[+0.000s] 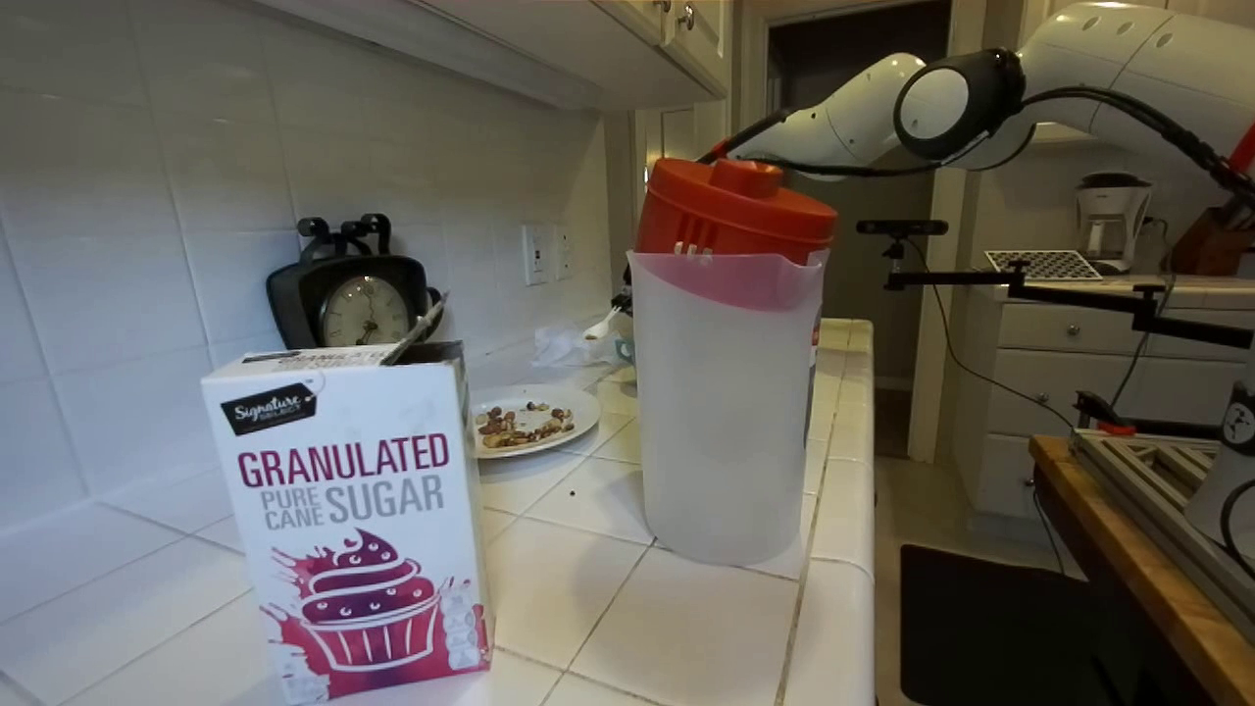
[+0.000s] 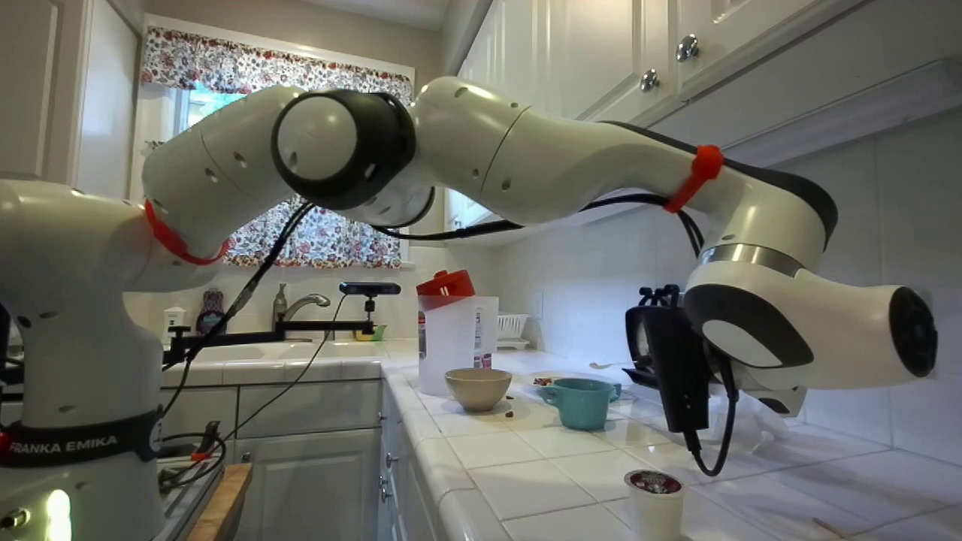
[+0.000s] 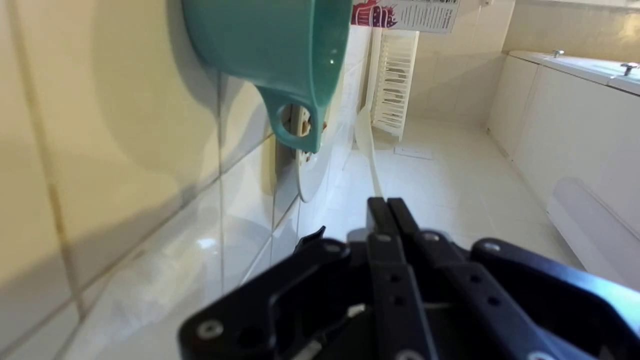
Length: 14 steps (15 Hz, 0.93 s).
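My gripper (image 3: 386, 204) is shut on a white plastic spoon (image 3: 366, 137), whose thin handle runs out from between the fingertips. Whether the spoon carries anything cannot be made out. In an exterior view the spoon's bowl (image 1: 600, 327) peeks out left of the pitcher, which hides most of the gripper. A teal cup with handles (image 3: 255, 45) stands on the counter close by; the spoon is apart from it. Past the cup lies a white plate (image 3: 312, 182) with nuts on it. A beige bowl (image 2: 479, 388) is beside the cup in an exterior view.
A tall pitcher with a red lid (image 1: 730, 412) and a sugar box (image 1: 343, 529) stand on the tiled counter. A black scale-like clock (image 1: 363, 304) is against the wall. Crumpled clear plastic (image 1: 569, 346) and a small pod cup (image 2: 655, 503) are also there. Cabinets (image 2: 586, 60) hang above.
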Available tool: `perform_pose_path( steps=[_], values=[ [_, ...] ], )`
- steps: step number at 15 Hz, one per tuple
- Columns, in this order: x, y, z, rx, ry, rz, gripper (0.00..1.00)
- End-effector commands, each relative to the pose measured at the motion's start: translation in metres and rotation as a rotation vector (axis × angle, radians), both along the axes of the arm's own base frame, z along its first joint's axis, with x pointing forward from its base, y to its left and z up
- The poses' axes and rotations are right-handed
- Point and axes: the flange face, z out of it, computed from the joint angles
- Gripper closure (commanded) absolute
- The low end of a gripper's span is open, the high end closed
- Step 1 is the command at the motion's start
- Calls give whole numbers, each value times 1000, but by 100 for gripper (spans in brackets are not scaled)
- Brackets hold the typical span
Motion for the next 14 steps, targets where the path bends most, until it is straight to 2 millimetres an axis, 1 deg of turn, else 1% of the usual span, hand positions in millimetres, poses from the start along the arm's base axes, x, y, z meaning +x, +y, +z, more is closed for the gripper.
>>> perform_pose_path(
  steps=[1,10,14],
  values=[
    [-24,4,8,6,-40,8,99],
    [-72,0,23,-7,-96,1,99],
    [-93,-12,30,-19,-106,-19,99]
  ],
)
